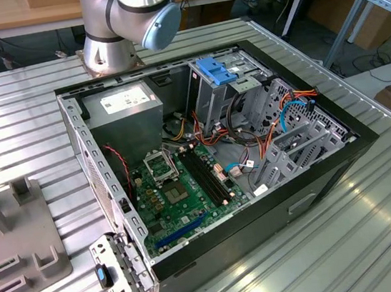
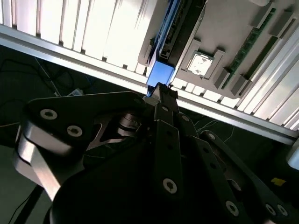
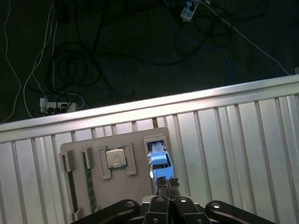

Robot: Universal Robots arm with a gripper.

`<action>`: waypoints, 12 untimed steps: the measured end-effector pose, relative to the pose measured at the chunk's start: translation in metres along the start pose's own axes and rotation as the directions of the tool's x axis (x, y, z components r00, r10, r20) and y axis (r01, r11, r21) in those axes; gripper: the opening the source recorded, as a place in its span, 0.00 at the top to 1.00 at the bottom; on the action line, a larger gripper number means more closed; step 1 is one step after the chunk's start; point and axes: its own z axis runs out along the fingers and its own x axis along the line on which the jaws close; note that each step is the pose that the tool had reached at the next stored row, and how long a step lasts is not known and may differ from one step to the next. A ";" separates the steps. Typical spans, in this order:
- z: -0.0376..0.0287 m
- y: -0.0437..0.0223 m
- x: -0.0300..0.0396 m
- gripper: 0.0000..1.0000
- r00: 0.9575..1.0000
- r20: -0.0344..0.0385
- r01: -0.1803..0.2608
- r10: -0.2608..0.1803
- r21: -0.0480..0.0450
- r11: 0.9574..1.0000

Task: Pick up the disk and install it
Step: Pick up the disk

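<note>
Lying at about eight o'clock in the exterior view, a grey holder rests on the ribbed table. The open computer case takes the centre, and the arm's base rises at eleven o'clock. In the first wrist view the holder carries memory sticks, then a processor chip, then the disk, which stands on edge in its slot with its blue bracket uppermost. The gripper hangs just beside that blue edge, its fingertips drawn together with nothing between them. Whether it touches the disk cannot be told.
</note>
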 end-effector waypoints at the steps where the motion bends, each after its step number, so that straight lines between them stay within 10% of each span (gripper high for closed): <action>1: 0.0002 0.0000 0.0000 0.89 1.000 0.000 0.018 -0.018 0.001 1.000; 6: 0.0018 0.0000 -0.0001 0.89 0.995 -0.002 0.104 -0.104 0.017 0.994; 8: 0.0027 -0.0001 -0.0001 0.89 0.986 -0.003 0.169 -0.169 0.032 0.985; 12: 0.0029 0.0000 -0.0001 0.89 0.985 -0.003 0.170 -0.170 0.032 0.985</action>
